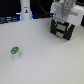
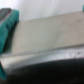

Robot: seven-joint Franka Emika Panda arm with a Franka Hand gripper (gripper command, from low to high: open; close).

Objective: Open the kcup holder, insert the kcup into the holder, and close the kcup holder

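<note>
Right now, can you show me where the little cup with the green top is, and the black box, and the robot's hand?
kcup (image 1: 15, 52), exterior view, on its white side.
kcup holder (image 1: 62, 31), exterior view, on its black front.
gripper (image 1: 63, 11), exterior view, on its white body above the holder.

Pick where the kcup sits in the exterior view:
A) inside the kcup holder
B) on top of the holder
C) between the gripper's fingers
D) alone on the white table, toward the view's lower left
D: the kcup stands on the table, far from the kcup holder.
</note>
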